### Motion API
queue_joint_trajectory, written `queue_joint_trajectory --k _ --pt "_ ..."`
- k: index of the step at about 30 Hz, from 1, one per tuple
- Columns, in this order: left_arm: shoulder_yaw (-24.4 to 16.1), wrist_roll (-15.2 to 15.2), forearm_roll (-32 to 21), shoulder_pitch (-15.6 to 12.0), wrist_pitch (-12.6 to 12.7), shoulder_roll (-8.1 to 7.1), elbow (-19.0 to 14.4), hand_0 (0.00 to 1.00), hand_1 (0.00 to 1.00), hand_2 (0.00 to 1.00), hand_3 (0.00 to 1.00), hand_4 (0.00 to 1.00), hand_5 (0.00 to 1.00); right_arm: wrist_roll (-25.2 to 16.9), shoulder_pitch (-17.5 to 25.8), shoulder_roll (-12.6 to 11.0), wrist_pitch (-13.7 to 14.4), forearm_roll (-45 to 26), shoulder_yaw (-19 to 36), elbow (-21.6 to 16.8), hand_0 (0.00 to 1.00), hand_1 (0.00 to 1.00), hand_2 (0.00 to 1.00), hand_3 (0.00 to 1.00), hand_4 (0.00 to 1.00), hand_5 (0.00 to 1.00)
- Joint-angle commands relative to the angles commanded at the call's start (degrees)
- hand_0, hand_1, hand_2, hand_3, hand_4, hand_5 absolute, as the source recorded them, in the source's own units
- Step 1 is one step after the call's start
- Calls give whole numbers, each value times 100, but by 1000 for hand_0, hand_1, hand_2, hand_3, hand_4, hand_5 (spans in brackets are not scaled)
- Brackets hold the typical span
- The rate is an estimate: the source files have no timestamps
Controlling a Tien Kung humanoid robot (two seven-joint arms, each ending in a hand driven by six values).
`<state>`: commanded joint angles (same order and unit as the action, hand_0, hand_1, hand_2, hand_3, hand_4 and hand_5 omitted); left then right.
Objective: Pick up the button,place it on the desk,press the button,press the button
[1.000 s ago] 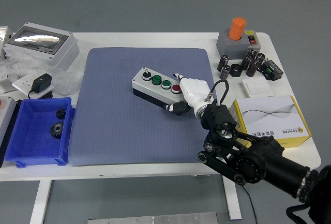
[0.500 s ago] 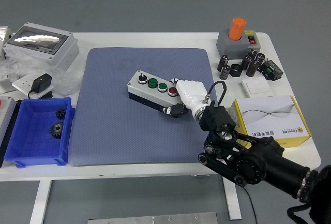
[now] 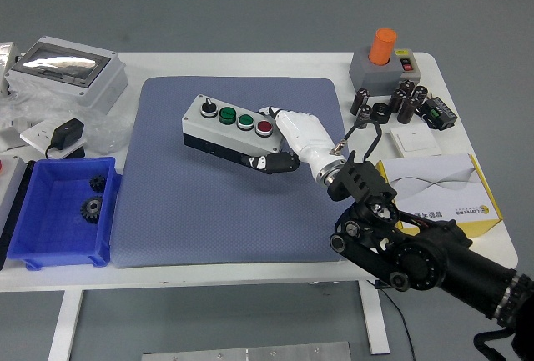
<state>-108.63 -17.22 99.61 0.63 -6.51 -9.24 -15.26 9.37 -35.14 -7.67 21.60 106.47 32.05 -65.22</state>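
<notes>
Blue bin (image 3: 58, 211) with two small gears sits just off the left edge of the mat (image 3: 167, 203); grey lidded box (image 3: 71, 73) beyond it, toward the mat's far-left corner.

Button box (image 3: 225, 132) — grey, with a black knob, two green buttons and one red — is over the upper middle of the mat, tilted. Cannot tell whether it is touching the mat or held just above it.

Right hand (image 3: 288, 144), white, is closed around the box's right end: fingers over the top by the red button, thumb against the near side. Left arm not visible.

Step in hand, judged: carrying and placing the box on the mat. Next move calls for setting it flat, letting go, then bringing one fingertip down on a button.

Against the earlier frames: box and hand have shifted left and toward the mat's far edge.

Yellow carton (image 3: 438, 194) lies just right of the mat.
</notes>
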Motion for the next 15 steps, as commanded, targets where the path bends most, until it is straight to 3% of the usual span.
queue_joint_trajectory --k 8,15 --pt "-11 15 13 7 4 23 5 713 691 691 828 446 833 -1004 6 -364 236 -211 -878 -216 208 326 350 306 105 2" --pt "-13 17 34 6 -6 42 5 713 692 691 829 449 836 -1216 -15 -254 313 32 -1172 116 249 356 358 312 122 2"
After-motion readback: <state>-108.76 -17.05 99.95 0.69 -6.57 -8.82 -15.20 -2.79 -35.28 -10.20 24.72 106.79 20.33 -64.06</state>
